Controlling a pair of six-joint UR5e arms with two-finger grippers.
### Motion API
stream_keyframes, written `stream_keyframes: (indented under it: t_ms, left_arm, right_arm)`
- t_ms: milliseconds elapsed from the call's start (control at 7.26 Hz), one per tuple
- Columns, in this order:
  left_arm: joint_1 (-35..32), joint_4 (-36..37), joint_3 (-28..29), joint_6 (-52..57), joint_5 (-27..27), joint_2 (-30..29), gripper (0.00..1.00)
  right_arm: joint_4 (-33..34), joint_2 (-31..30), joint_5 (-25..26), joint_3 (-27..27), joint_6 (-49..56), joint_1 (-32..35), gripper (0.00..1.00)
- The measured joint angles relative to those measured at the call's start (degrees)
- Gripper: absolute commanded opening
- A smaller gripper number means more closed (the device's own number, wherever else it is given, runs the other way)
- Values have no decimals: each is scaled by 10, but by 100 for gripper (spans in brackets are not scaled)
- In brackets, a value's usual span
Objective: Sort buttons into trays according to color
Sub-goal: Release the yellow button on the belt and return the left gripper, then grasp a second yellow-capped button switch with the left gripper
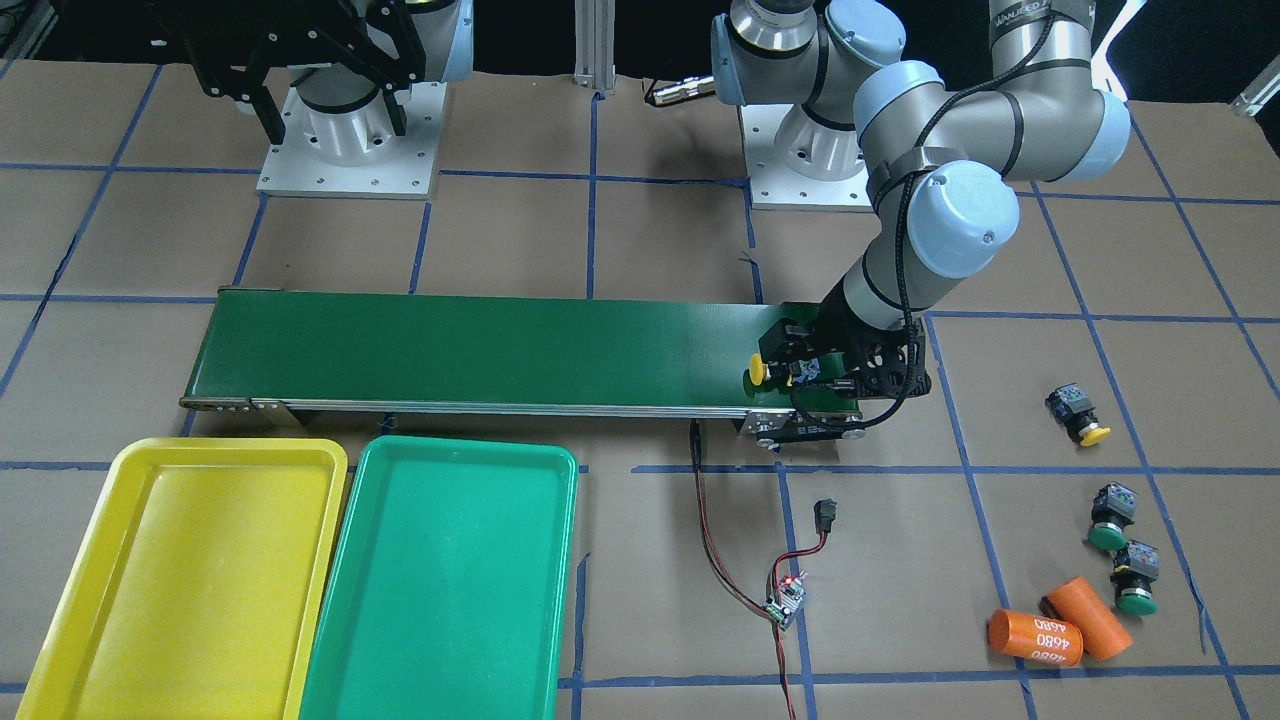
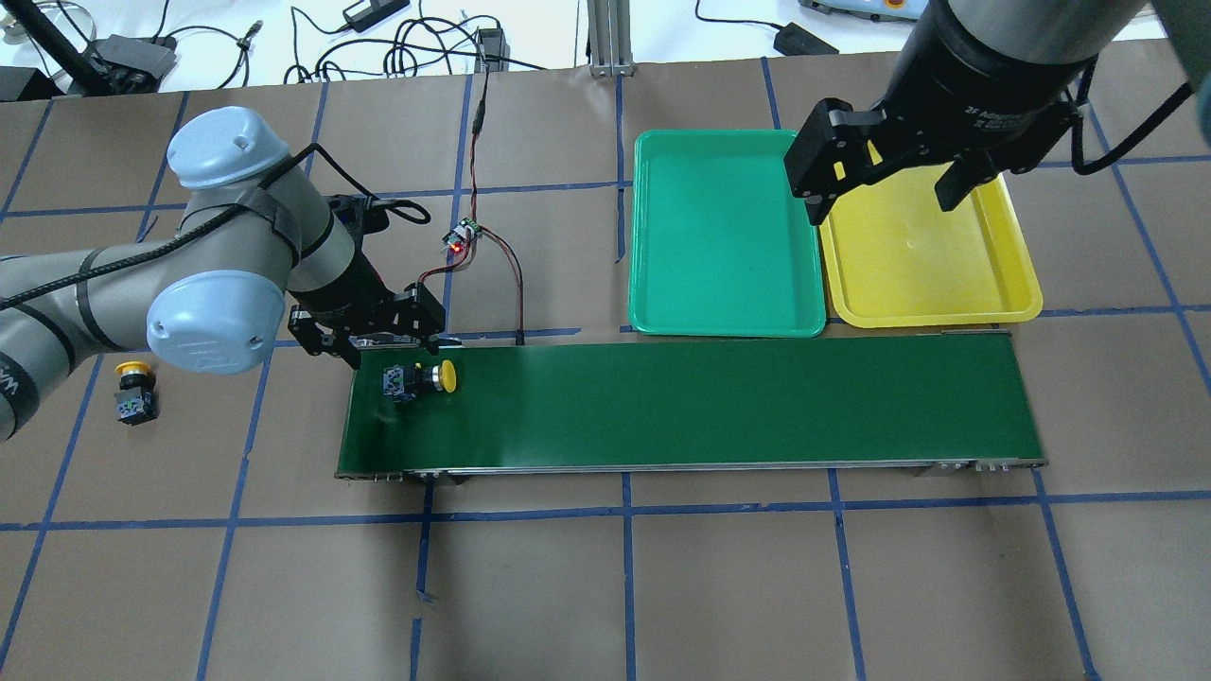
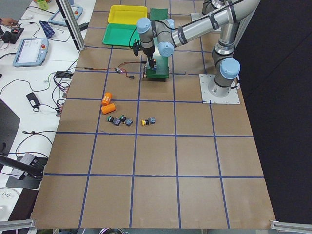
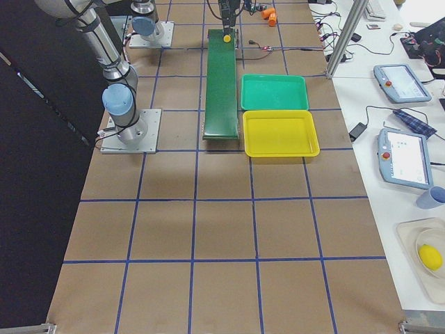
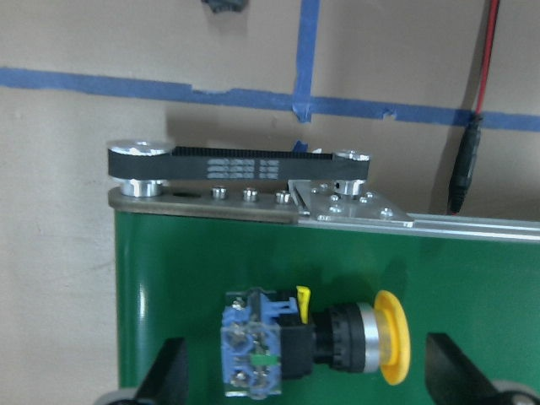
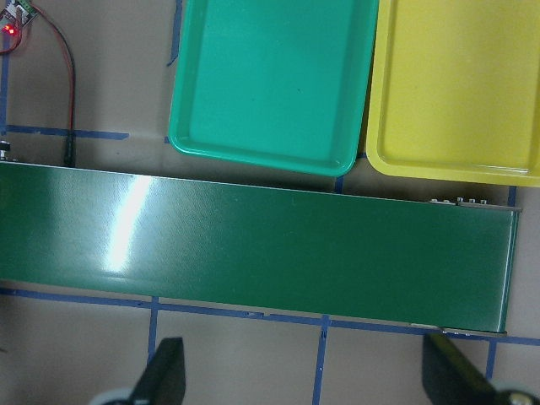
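Left arm and right arm are showing silver-grey tubes with pale blue joint caps. A black braided cable is running along the left arm, with black straps pinning it. Left gripper and right gripper are showing all black (white lettering on the right wrist, unreadable). Silver base plates are showing screw holes.

The conveyor belt is dark green with a silver edge rail. The button on the belt has a yellow cap, a black body and a blue-and-grey rear block. The yellow tray is bright yellow and the green tray is mint green. The table is brown, crossed by a blue tape grid. The two cylinders are orange, and one is lettered 4680 in white. Two loose buttons have green caps.
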State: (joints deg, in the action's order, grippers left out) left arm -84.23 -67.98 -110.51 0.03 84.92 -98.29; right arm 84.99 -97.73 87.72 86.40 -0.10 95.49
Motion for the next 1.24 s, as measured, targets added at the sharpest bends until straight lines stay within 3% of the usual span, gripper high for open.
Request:
stream_keyframes:
  t_ms: [551, 964, 1240]
  left_arm:
    - [165, -37, 63, 232, 23, -32, 100]
    - [307, 24, 59, 328, 47, -82, 100]
    - [340, 70, 55, 375, 49, -119, 100]
  right_arm:
    - [0, 0, 0, 0, -1, 0, 100]
    - [-1, 0, 0, 0, 0, 0, 100]
    - [0, 0, 0, 0, -1, 0, 100]
